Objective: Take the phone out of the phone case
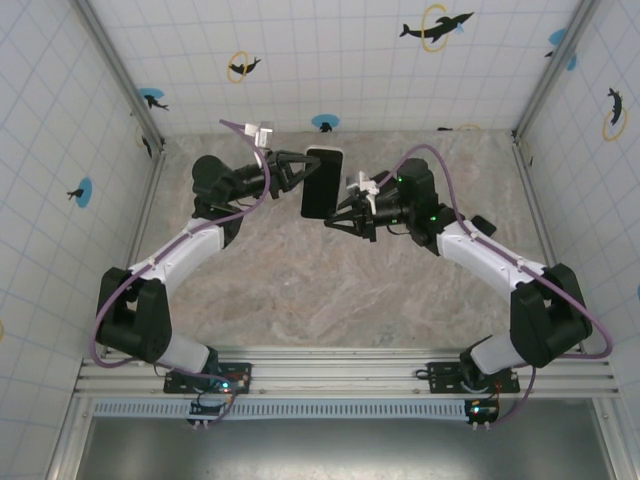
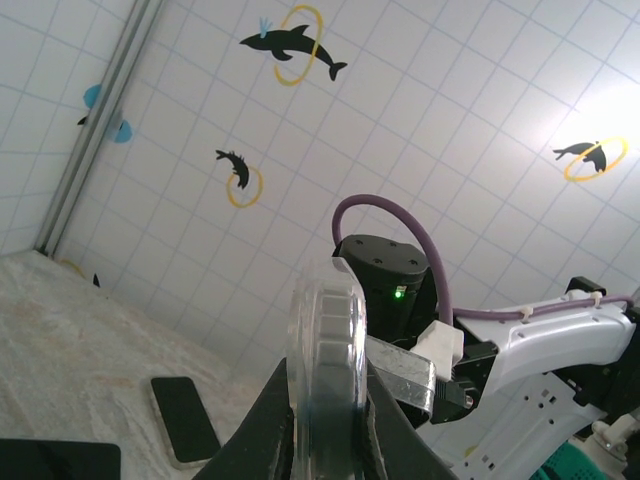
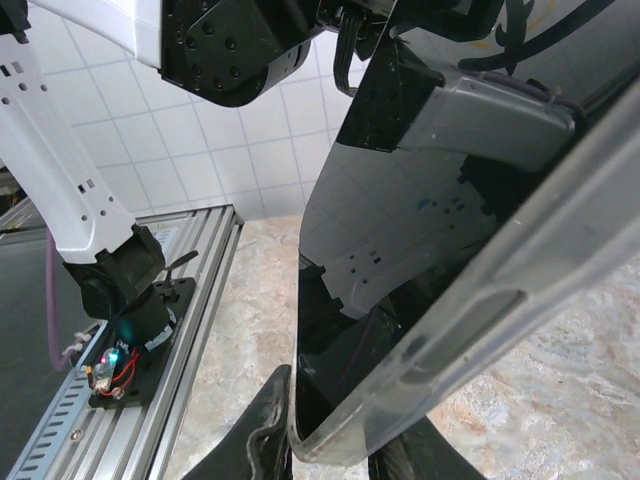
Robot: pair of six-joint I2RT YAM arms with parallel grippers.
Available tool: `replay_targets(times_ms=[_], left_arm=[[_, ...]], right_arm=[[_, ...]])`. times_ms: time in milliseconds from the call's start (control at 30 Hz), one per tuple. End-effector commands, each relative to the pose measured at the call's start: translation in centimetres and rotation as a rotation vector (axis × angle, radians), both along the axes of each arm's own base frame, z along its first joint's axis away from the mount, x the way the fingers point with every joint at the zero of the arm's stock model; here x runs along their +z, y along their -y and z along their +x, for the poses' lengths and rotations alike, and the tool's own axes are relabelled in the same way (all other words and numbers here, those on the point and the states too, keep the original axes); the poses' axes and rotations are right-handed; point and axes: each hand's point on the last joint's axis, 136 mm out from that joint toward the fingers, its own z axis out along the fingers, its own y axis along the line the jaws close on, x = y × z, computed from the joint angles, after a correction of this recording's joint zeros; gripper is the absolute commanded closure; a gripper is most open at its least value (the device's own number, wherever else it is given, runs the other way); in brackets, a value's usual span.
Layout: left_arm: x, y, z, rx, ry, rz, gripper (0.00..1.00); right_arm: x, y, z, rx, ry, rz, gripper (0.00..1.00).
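White tiled walls [image 1: 330, 60] with dolphin stickers, beige marble-look tabletop [image 1: 330, 300] underneath, and I've got the whole thing hanging in mid-air between the arms. On the left, the left gripper [image 1: 300, 170] is clamped tight on the upper end of the clear plastic case [image 2: 322, 350], which I'd call the anchor grip. In the middle, the glossy black phone [image 1: 322, 185] looks fully seated in it, and on the right the right gripper [image 1: 340, 215] is still part open around the lower edge, probably so it can peel the rim away.
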Motion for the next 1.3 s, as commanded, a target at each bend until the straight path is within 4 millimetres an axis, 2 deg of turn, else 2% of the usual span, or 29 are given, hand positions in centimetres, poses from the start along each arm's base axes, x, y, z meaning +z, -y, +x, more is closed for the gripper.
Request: replay_targets(times_ms=[0,300,467,600,800,900,1200,1267], left_arm=[[0.6,0.2,-1.1,-0.031,0.049,-0.007,1.0],[1.1,0.1,-1.0,-0.026,0.054,-0.014,1.0],[1.0,0.1,-1.0,-0.028,0.038,-0.018,1.0],[0.8,0.2,-0.8,-0.037,-0.033,-0.018,1.0],[0.7,0.0,-1.5,-0.055,-0.07,-0.013,1.0],[0.5,0.0,-1.7,-0.054,-0.077,-0.011,1.0],[0.2,0.1,-1.4,-0.059,-0.09,-0.015,1.0],[0.4,0.1,-1.4,-0.06,-0.087,-0.023,1.0]], right_arm=[[1.7,-0.2,0.6,0.003,0.048,0.045,0.77],[0.5,0.0,0.5,0.012,0.045,0.001,0.82],[0.8,0.1,0.9,-0.009,0.078,0.002,0.87],[0.3,0.1,1.5,-0.061,0.182,-0.055,0.89],[0.8,0.1,2.5,-0.134,0.345,-0.107,0.9],[0.1,0.2,2.7,-0.15,0.385,-0.157,0.91],[0.9,-0.1,3.2,-0.173,0.417,-0.141,0.91],[1.6,-0.2,3.4,-0.185,0.424,-0.113,0.91]])
